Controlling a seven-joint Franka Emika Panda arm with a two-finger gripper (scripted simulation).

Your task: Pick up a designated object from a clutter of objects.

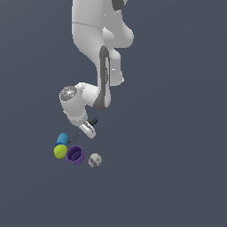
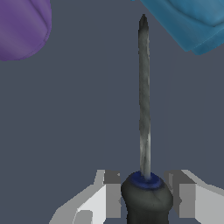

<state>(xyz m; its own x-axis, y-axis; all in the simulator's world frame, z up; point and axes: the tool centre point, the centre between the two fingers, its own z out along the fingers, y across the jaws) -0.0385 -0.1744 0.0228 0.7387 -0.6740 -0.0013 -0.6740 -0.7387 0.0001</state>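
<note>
i see the gripper [image 2: 145, 197] pinching the screwdriver [image 2: 144, 100] by its handle, shaft tip between purple cup [image 2: 22, 26] and blue cylinder [image 2: 192, 22].

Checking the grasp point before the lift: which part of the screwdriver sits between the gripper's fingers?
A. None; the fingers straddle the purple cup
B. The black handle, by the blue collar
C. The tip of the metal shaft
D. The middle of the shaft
B: in the wrist view the gripper has one finger on each side of the screwdriver's black handle, and the shaft points away, bare.
</note>
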